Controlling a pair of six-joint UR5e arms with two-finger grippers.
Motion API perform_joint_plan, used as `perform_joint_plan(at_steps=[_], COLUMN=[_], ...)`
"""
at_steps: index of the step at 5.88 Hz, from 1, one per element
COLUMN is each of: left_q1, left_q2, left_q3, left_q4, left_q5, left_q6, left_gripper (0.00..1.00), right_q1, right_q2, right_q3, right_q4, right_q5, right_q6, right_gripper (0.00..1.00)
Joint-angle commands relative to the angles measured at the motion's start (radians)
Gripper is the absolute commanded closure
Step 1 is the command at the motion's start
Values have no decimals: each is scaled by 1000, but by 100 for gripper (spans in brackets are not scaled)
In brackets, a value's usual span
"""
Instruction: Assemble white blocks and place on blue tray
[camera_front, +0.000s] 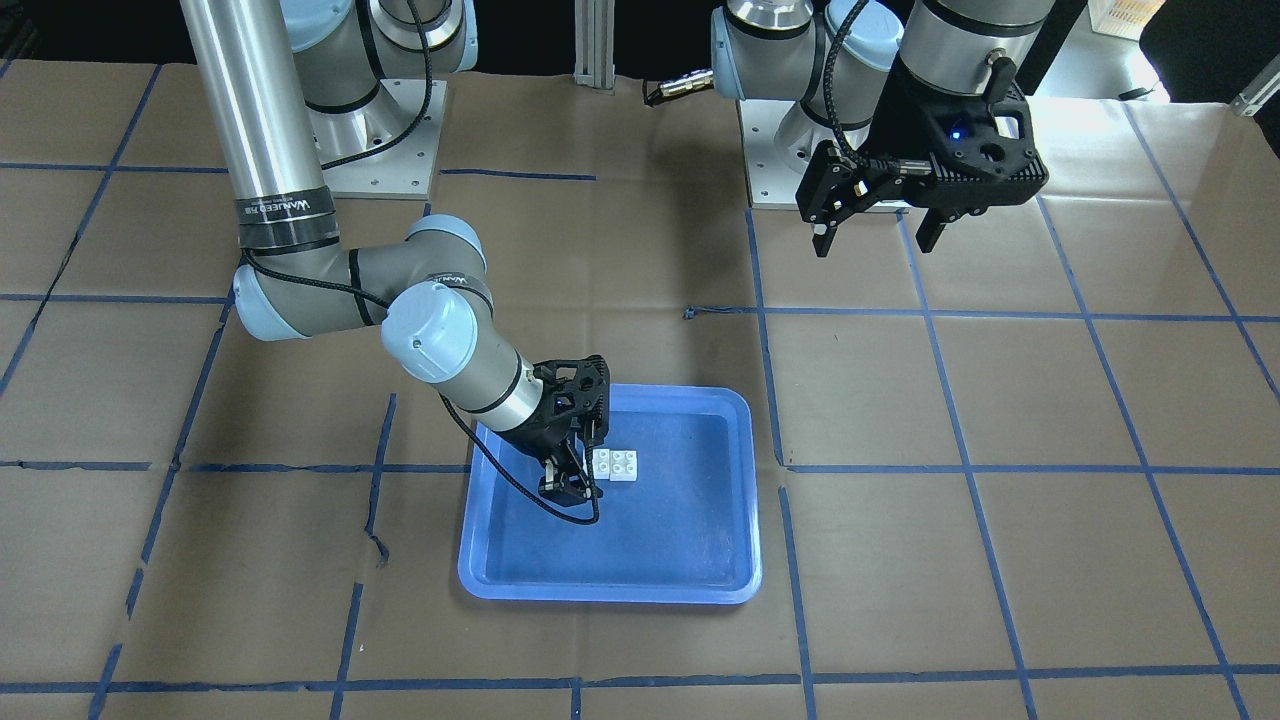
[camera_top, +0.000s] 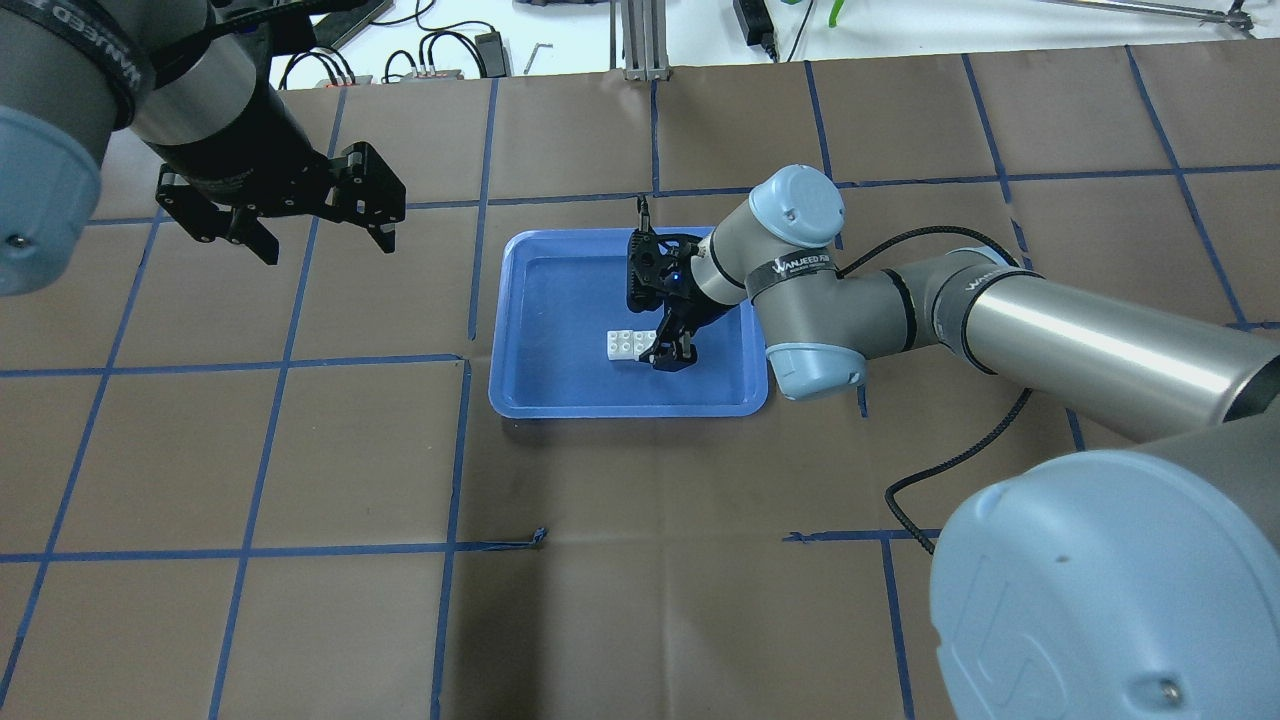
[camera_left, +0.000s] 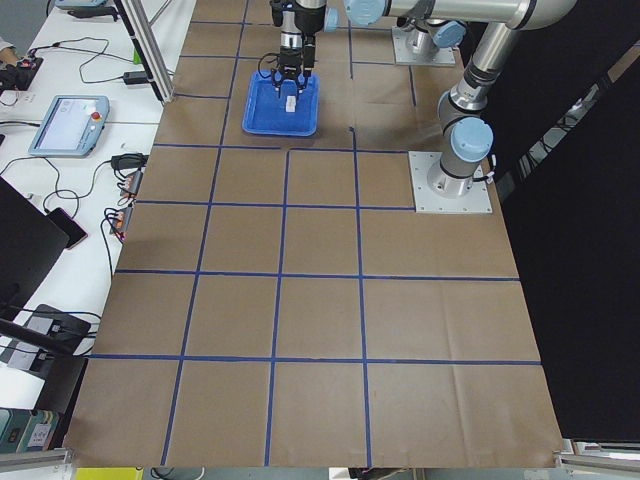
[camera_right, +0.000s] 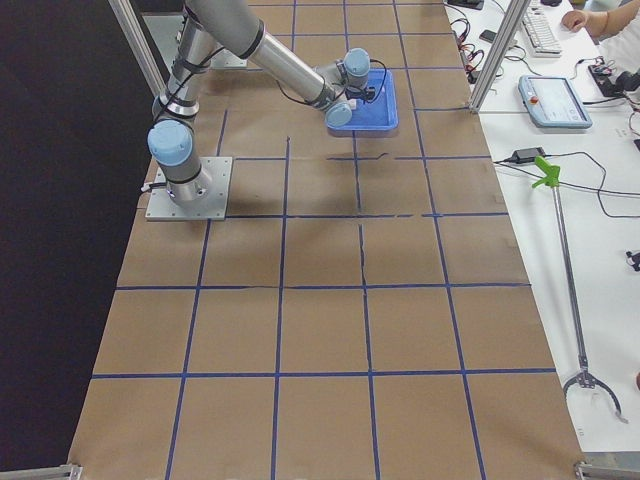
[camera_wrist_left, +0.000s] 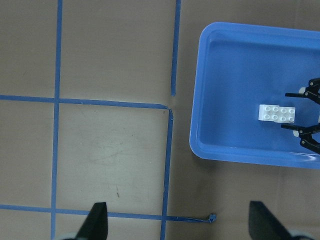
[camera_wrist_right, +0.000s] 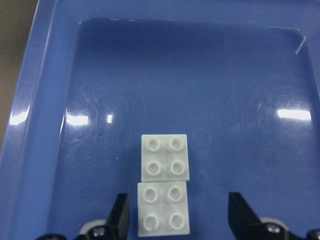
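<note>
Two white blocks (camera_wrist_right: 165, 157) lie flat, side by side and edge to edge, studs up, inside the blue tray (camera_front: 680, 530). They also show in the overhead view (camera_top: 630, 344) and the left wrist view (camera_wrist_left: 276, 113). My right gripper (camera_wrist_right: 179, 215) is low over the tray and open, with its fingers on either side of the nearer block (camera_wrist_right: 163, 208) and not touching it. It also shows in the front view (camera_front: 580, 462). My left gripper (camera_top: 325, 245) is open and empty, held high above bare table away from the tray.
The table is covered in brown paper with a grid of blue tape lines (camera_top: 460, 450). The tray's raised rim (camera_top: 500, 300) surrounds the blocks. Both arm bases (camera_front: 380, 150) stand at the robot's edge of the table. Monitors and cables lie beyond the table's far edge (camera_left: 70, 120).
</note>
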Motion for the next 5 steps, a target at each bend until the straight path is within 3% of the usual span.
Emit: perform_joint_plan(at_steps=[1,2,3,5], left_q1=[0,0,0,0], left_q2=[0,0,0,0], left_q3=[0,0,0,0], left_q4=[0,0,0,0], left_q5=[0,0,0,0], left_q6=[0,0,0,0], left_gripper=[1,1,1,1], right_q1=[-7,-15,-36,-116], right_q2=[-70,-116,-167,-242], right_q3=[-28,-33,-59,-238], right_q4=[14,70,204,560], right_q5=[-21,-91,-119,-233], right_q6=[151,231,303,406], right_gripper=[0,0,0,0])
